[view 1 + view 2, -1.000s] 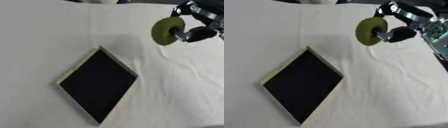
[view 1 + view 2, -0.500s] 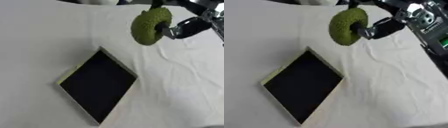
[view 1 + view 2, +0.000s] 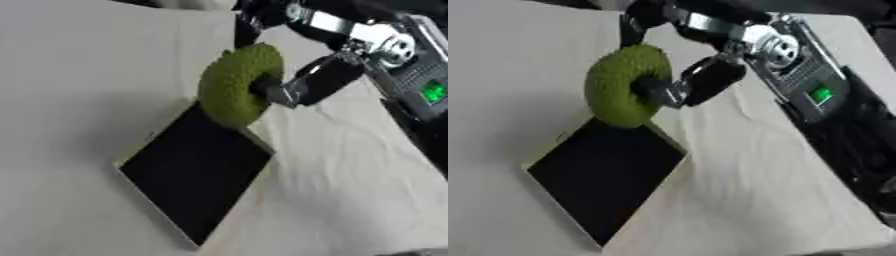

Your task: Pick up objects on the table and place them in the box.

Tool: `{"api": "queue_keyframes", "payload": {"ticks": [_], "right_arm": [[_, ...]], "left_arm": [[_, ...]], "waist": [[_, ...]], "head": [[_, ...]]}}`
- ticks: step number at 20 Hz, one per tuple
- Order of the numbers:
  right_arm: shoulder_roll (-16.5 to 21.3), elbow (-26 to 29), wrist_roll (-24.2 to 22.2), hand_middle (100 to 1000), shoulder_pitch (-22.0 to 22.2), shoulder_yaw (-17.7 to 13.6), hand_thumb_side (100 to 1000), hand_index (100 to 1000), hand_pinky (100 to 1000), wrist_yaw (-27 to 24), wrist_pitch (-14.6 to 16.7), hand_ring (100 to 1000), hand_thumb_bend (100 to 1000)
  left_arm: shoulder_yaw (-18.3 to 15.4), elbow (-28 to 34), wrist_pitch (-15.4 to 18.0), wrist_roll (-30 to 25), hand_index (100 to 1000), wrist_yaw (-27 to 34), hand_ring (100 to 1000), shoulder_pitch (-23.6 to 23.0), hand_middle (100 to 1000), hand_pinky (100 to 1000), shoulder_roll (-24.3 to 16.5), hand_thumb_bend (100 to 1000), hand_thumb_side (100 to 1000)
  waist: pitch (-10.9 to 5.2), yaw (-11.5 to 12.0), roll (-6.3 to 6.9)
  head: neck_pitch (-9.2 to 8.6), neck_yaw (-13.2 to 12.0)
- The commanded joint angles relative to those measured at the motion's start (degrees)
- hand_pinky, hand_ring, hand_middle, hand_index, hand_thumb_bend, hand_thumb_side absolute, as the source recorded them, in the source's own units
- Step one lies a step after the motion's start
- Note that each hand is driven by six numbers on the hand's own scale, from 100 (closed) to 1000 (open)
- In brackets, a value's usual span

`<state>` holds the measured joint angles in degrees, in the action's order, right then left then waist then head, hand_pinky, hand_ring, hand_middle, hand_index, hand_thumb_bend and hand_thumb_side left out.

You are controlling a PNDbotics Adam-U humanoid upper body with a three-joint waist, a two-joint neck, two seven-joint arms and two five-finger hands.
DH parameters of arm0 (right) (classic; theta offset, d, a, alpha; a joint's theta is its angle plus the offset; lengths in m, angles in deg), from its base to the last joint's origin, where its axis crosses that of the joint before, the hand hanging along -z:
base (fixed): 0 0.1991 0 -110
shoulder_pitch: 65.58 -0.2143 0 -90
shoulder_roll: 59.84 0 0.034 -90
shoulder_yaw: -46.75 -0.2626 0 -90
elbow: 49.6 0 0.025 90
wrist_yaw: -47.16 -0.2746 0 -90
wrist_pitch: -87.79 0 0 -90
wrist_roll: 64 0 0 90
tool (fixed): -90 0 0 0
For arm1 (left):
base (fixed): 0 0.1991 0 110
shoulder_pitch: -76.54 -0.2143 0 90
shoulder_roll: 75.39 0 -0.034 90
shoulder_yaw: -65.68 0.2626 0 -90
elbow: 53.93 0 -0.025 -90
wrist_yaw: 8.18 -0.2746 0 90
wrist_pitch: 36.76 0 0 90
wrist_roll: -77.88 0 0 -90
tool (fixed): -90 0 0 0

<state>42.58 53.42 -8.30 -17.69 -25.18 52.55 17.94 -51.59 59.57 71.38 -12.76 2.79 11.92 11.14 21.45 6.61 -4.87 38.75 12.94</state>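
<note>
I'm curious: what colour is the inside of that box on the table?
Black inside the box, with a pale cream rim; the left eye view shows it best.

R hand (image 3: 302, 85) comes in from approx 3 o'clock, fingers pinching a green bumpy round object (image 3: 236, 85) held above the far corner of the box (image 3: 197, 172). Box: dark interior, pale rim, sits diamond-wise at approx 7 o'clock on white cloth (image 3: 79, 75).

Right hand (image 3: 306, 85) holds the green round object above the far corner of the box (image 3: 197, 182); the box's dark interior lies open below. Bare cloth-covered table (image 3: 70, 90) left, near and right.
</note>
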Motion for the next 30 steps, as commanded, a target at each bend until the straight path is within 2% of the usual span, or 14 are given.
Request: {"api": "queue_keyframes", "payload": {"ticks": [1,5,12,17,19,22,26,30], "right_arm": [[-2.7,-1.8,-1.9,494,0.6,0.4,204,588,614,4.5,1.6,559,100],[-6.1,-5.0,-2.3,493,2.3,1.4,203,585,611,9.0,3.3,559,100],[-8.9,-8.2,-2.1,527,3.2,2.3,204,622,620,13.9,4.8,583,100],[-9.5,-9.5,-1.9,645,3.6,2.4,132,719,659,16.8,6.8,640,100],[-9.5,-9.6,-1.6,735,3.8,2.3,100,784,698,17.0,8.1,698,100],[-9.3,-9.1,-2.1,819,3.9,2.0,100,859,756,16.7,11.1,778,100],[-8.5,-6.8,-2.9,838,3.6,0.7,100,885,779,14.8,14.1,802,100],[-7.3,-4.0,-4.2,844,3.1,-1.0,100,891,786,11.6,14.7,809,100]], "left_arm": [[0.1,1.1,-0.1,0.0,656,0.2,600,0.8,606,504,-0.7,100,473],[0.1,1.1,-0.1,-0.1,656,0.2,600,0.9,606,504,-0.6,100,473],[0.1,1.1,-0.1,-0.3,656,0.3,601,0.9,607,504,-0.5,100,474],[0.2,1.1,-0.1,-0.4,656,0.3,602,0.9,608,504,-0.5,100,475],[0.1,1.1,-0.2,-0.3,656,0.3,602,0.9,608,504,-0.5,100,475],[0.1,1.1,-0.2,-0.4,656,0.3,602,0.9,609,504,-0.6,100,475],[0.1,1.1,-0.2,-0.3,656,0.2,603,0.8,609,503,-0.6,100,475],[0.1,1.1,-0.2,-0.3,656,0.2,603,0.8,609,504,-0.7,100,474]], "waist": [[-1.3,0.0,0.52],[-1.19,0.1,0.63],[-1.11,0.0,0.71],[-1.11,0.0,0.69],[-1.11,0.0,0.67],[-1.12,-0.1,0.65],[-1.16,-0.2,0.61],[-1.28,-0.3,0.58]], "head": [[0.25,-0.4],[1.16,-0.3],[1.33,0.2],[1.21,0.1],[1.18,0.1],[1.14,0.0],[1.16,-0.3],[1.13,-0.5]]}}
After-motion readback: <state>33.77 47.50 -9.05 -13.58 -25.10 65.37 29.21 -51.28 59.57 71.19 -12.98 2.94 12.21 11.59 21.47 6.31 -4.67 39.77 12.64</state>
